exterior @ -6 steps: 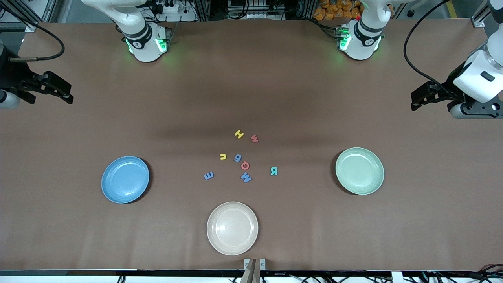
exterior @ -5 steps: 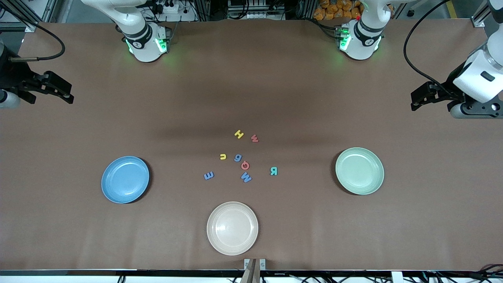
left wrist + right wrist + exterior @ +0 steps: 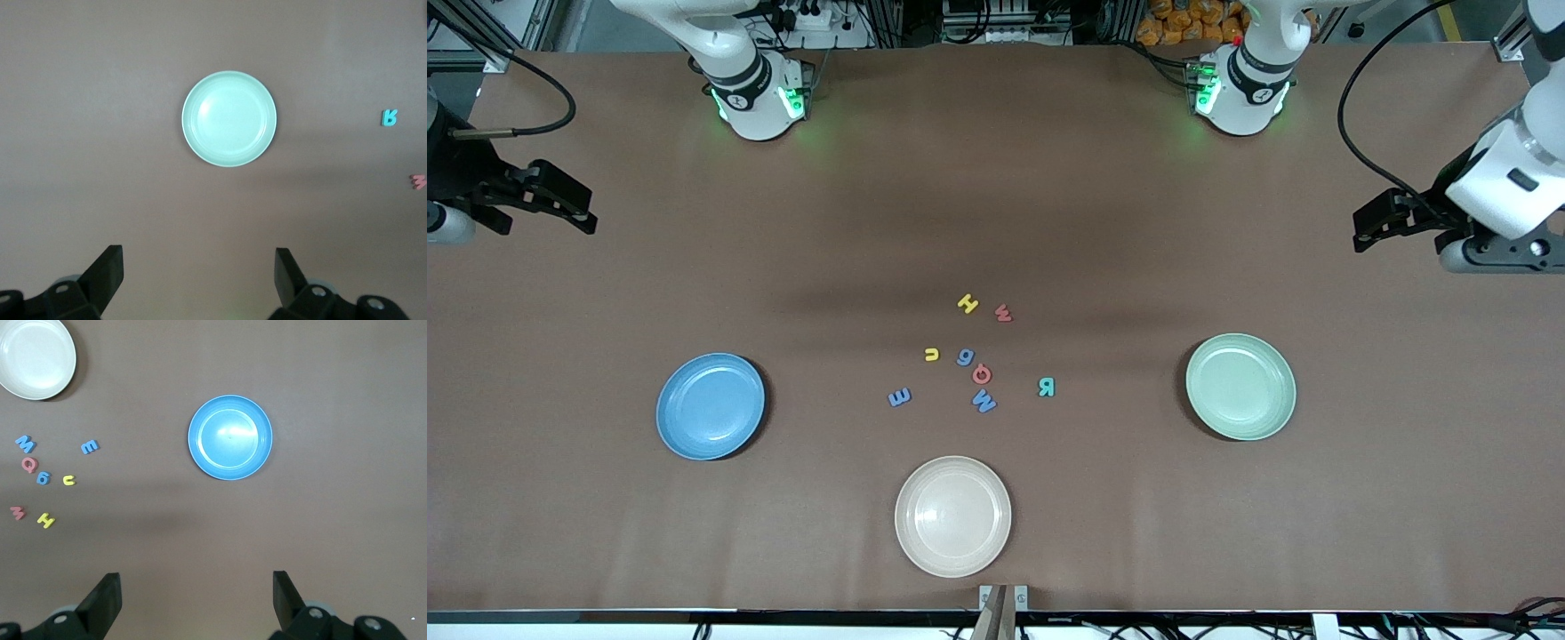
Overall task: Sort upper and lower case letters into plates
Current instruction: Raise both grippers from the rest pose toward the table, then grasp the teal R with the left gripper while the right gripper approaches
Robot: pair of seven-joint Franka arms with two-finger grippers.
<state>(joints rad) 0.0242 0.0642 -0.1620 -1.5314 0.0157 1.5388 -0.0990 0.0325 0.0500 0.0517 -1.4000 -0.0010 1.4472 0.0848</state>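
Several small foam letters lie loose mid-table: yellow H (image 3: 967, 303), red w (image 3: 1003, 313), yellow u (image 3: 931, 355), a blue g-like letter (image 3: 965, 357), red Q (image 3: 982, 374), blue M (image 3: 983, 401), blue m (image 3: 899, 397) and teal R (image 3: 1046, 387). The blue plate (image 3: 711, 406) sits toward the right arm's end and the mint green plate (image 3: 1240, 387) toward the left arm's end; neither holds anything. My left gripper (image 3: 1368, 222) hangs open over bare table at its end, with the green plate (image 3: 229, 119) in its wrist view. My right gripper (image 3: 585, 213) hangs open over its end, looking at the blue plate (image 3: 230, 437).
A cream-white plate (image 3: 952, 516) with nothing on it sits nearer the front camera than the letters. Both arm bases (image 3: 756, 93) (image 3: 1240, 89) stand at the table's back edge. Brown table surface (image 3: 996, 204) lies between the bases and the letters.
The left arm's hand has shifted very slightly over its end of the table. The right arm has also shifted very slightly; the letters and plates have not moved.
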